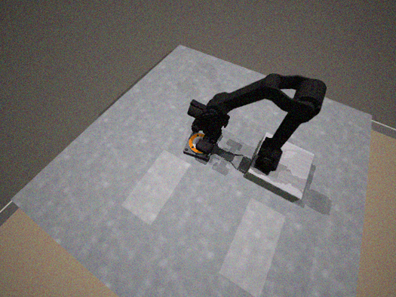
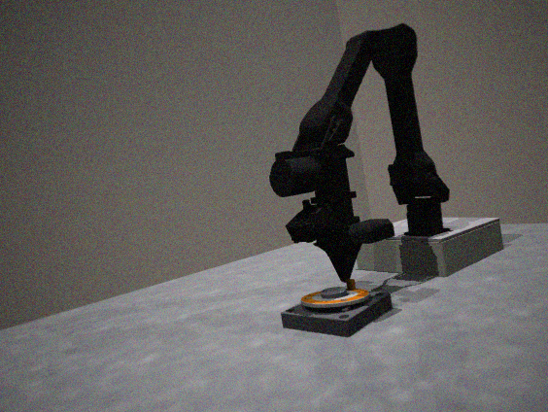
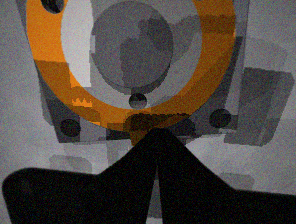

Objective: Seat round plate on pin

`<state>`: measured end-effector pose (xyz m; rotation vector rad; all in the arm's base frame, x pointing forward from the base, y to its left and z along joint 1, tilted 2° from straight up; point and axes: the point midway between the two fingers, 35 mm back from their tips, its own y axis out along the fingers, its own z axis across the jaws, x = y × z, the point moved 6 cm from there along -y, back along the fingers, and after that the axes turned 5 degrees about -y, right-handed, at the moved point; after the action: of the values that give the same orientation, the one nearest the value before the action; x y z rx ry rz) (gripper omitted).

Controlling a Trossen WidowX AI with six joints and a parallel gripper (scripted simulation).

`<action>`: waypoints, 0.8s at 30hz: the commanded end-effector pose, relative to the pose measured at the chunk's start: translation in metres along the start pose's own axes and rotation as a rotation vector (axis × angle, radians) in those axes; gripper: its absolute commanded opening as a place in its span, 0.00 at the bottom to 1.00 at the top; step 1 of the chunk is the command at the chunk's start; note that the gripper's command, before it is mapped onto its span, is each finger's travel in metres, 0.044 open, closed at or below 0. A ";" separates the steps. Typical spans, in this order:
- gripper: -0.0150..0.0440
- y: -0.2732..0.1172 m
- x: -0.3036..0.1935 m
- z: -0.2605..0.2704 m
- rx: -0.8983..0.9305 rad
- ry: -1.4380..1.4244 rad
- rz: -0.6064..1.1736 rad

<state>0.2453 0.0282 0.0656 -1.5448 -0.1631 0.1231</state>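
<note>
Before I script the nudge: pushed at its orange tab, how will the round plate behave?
The round plate probably turns about the post rather than sliding. It looks stiff and thin, so it shouldn't flex. The shut claw at the orange tab could slip off.

The single black arm [image 2: 369,97] rises from its mount, folds at a high elbow and drops its wrist straight down over the round plate [image 2: 335,297]. The gripper [image 2: 346,277] points vertically at the plate's rim, fingers pressed together with nothing between them.
</note>
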 end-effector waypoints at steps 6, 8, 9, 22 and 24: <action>0.25 0.002 -0.004 0.007 0.016 -0.003 0.013; 0.25 0.002 -0.004 0.008 0.016 -0.003 0.013; 0.25 0.002 -0.004 0.009 0.016 -0.003 0.013; 0.25 0.002 -0.004 0.019 0.017 -0.003 0.013; 0.25 0.002 -0.003 0.020 0.018 -0.003 0.013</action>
<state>0.2406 0.0415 0.0651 -1.5437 -0.1559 0.1259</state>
